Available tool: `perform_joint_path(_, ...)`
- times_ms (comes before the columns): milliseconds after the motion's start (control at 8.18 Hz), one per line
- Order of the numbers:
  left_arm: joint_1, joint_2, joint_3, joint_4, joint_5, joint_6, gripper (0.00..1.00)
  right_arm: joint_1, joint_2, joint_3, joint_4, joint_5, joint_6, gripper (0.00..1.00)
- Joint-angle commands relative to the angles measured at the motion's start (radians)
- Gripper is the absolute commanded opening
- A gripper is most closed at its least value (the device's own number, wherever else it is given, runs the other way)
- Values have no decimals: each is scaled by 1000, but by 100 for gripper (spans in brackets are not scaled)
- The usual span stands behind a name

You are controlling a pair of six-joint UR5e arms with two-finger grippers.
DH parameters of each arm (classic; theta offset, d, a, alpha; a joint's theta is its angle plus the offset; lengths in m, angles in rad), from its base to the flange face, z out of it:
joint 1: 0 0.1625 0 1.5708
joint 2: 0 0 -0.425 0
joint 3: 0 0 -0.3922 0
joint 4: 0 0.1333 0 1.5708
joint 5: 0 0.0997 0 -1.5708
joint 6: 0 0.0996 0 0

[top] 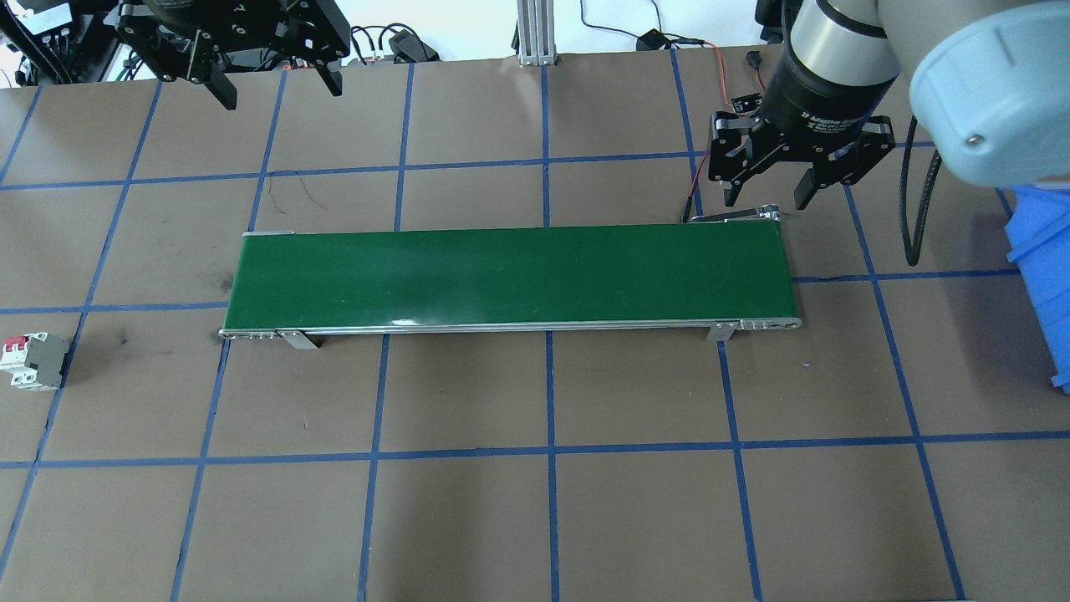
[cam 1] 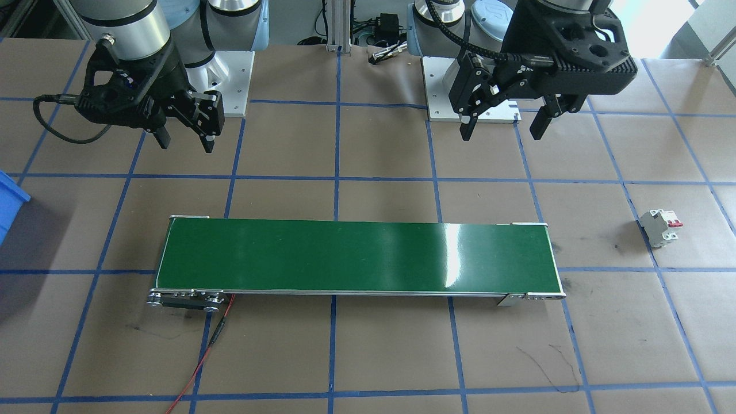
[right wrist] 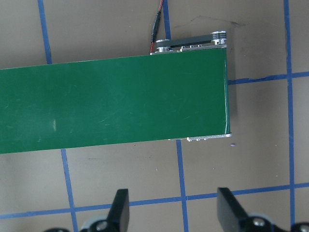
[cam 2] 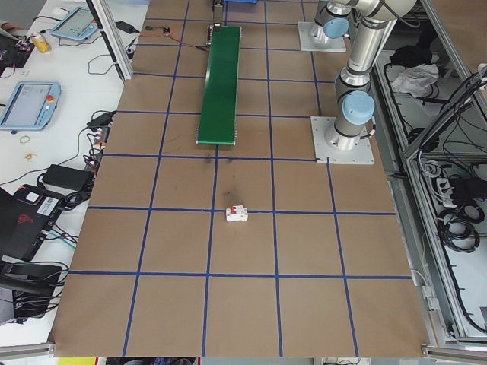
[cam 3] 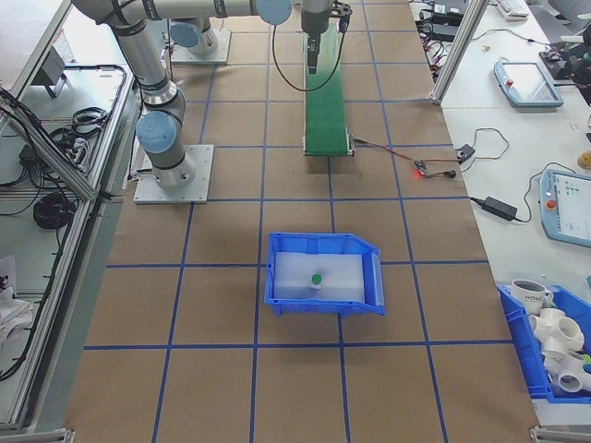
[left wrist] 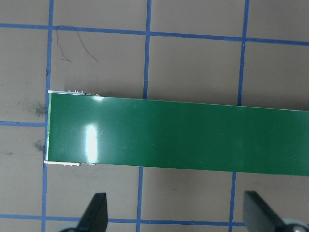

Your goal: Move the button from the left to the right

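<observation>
Left gripper hangs wide open and empty above the bench, beyond the green conveyor belt; right gripper hovers over the belt's right end, jaws spread, holding nothing. The button sits inside the blue bin.

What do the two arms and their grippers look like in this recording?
Both arms are silver tubes with pale blue-grey joint caps on square white base plates. The left gripper and the right gripper are black two-finger units on black wrists; the right one bears white lettering. A black cable trails beside each wrist.
</observation>
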Motion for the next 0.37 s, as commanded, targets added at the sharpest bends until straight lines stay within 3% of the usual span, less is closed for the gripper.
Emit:
perform_joint_path(0, 0, 0, 0, 0, 0, 0, 100, 5, 1, 0, 2, 0, -7, 72)
perform_joint_path(244, 0, -3, 0, 0, 0, 0, 100, 5, 1, 0, 6, -6, -20, 72)
